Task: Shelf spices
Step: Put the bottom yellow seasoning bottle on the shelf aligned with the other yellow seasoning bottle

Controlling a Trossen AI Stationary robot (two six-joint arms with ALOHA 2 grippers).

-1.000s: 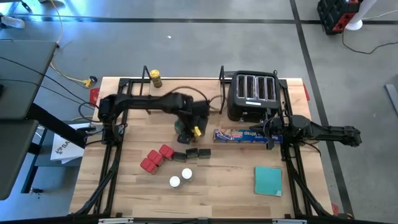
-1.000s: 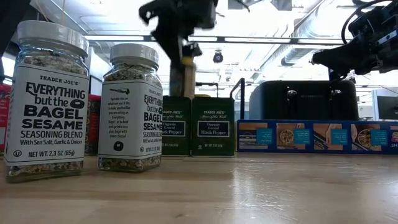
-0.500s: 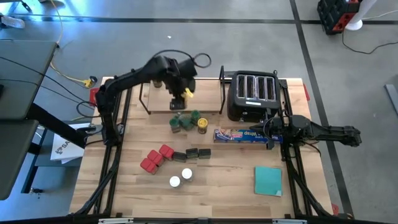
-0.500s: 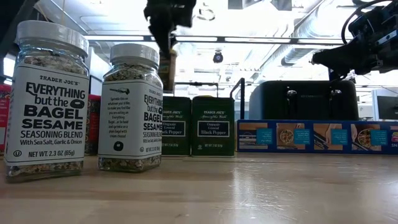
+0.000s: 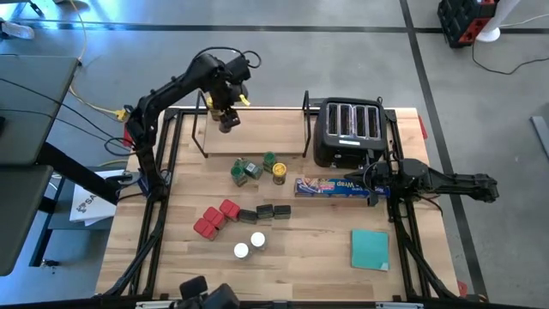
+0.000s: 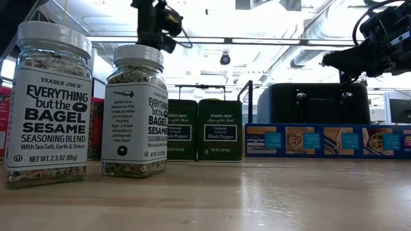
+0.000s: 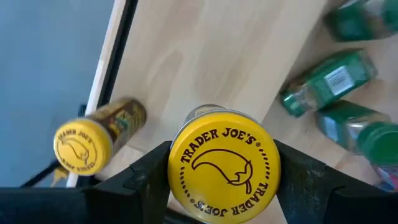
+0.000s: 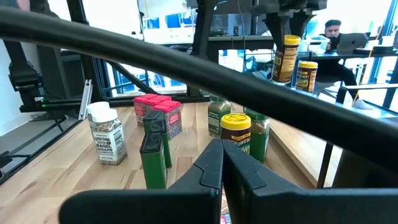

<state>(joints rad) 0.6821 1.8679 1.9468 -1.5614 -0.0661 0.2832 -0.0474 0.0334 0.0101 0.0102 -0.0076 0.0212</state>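
Note:
My left gripper is over the left end of the shelf, a black-rod rack with a wooden floor, shut on a yellow-lidded spice jar. A second yellow-lidded jar stands on the shelf floor near it. More jars with green and yellow lids stand or lie in front of the shelf. Nearer lie red tins, dark tins and two white-capped jars. My right gripper waits shut beside the toaster. My left gripper pinches the jar at its yellow lid, with one finger on each side. The fingers come from above, pointing down. The jar hangs upright below them, lifted clear above the shelf floor.
A black four-slot toaster stands right of the shelf. A long blue wrap box lies in front of it, under my right arm. A flat teal square lies near the right front. Bare wood shows along the near edge.
My left gripper has lifted the yellow-lidded jar clear of the group in the table's middle. It carried the jar up and toward the far left, over the shelf's left end. The jars left behind kept their places.

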